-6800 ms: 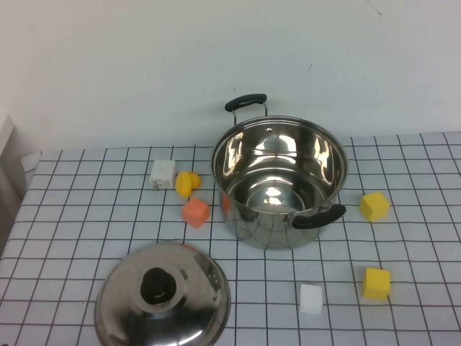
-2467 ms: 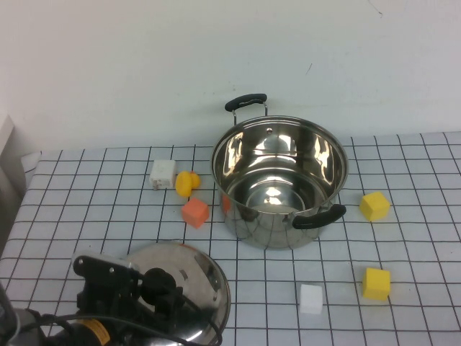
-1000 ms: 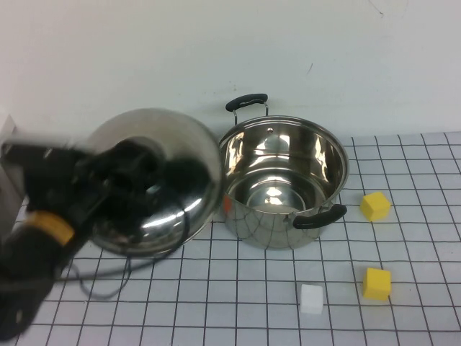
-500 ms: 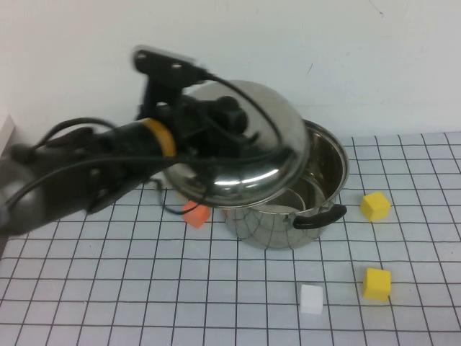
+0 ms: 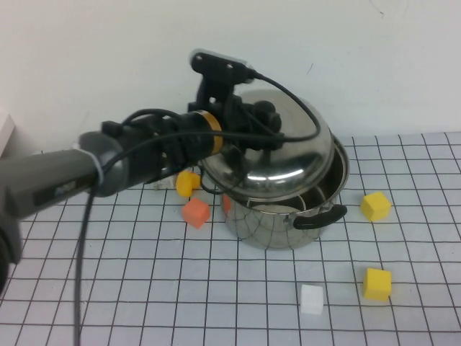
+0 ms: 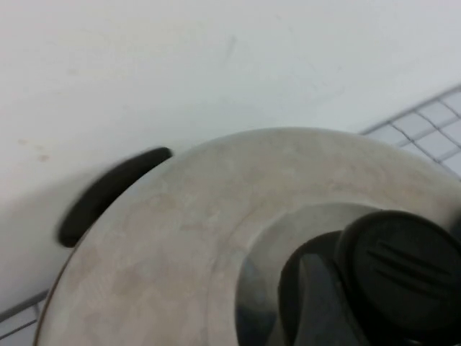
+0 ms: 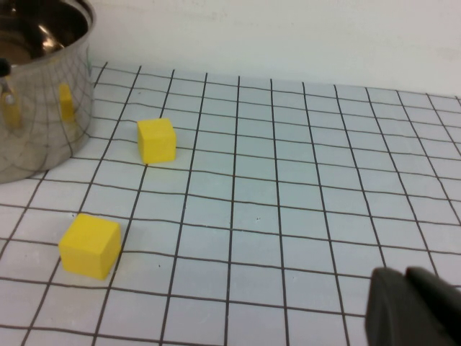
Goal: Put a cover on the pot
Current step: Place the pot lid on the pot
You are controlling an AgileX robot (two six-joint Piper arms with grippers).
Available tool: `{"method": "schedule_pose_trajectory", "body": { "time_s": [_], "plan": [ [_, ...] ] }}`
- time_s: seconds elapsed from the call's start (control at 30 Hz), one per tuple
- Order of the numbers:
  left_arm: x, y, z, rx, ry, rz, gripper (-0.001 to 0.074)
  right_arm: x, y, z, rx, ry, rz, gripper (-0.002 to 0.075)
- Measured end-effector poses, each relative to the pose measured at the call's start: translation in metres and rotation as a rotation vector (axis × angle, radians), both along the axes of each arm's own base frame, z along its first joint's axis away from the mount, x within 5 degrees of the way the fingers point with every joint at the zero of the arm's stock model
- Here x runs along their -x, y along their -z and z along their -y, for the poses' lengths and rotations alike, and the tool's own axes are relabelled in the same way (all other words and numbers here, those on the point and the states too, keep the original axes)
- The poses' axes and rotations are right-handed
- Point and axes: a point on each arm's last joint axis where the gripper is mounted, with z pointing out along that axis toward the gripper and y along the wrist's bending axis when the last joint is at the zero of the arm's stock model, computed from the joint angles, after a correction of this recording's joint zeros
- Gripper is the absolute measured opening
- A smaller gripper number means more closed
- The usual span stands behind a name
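Observation:
The steel pot point(image 5: 317, 209) stands at mid table, one black handle point(image 5: 319, 216) facing front. My left gripper point(image 5: 261, 119) is shut on the black knob point(image 6: 396, 267) of the domed steel lid point(image 5: 281, 162). It holds the lid tilted over the pot's mouth, with the right rim of the pot still showing. The left wrist view shows the lid point(image 6: 180, 238) and the pot's far handle point(image 6: 108, 191) beyond it. My right gripper point(image 7: 418, 306) is shut and empty, low over the table to the right of the pot point(image 7: 36, 94); it is out of the high view.
Yellow blocks point(image 5: 374, 205) point(image 5: 376, 282) and a white block point(image 5: 311, 298) lie right and front of the pot. An orange block point(image 5: 195, 213) and a yellow piece point(image 5: 188, 182) lie to its left under my left arm. The wall runs close behind.
My left gripper took the lid off the table at the front left, lifted it, and carried it right. In the last half second the lid moved further right and lower over the pot.

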Motion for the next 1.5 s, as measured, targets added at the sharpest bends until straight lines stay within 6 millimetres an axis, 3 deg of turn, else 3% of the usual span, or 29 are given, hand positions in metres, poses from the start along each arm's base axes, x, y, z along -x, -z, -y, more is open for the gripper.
{"method": "schedule_pose_trajectory", "body": {
  "time_s": [0.27,1.0,1.5],
  "plan": [
    [0.001,0.021,0.034,-0.082,0.093,0.006,0.0333,0.0,0.0,0.0,0.0,0.0,0.0,0.0009],
    [-0.001,0.025,0.034,-0.098,0.072,-0.008,0.0334,0.0,0.0,0.0,0.0,0.0,0.0,0.0009],
    [-0.005,0.03,0.029,-0.085,-0.032,-0.081,0.0334,0.0,0.0,0.0,0.0,0.0,0.0,0.0009]
  ]
}}
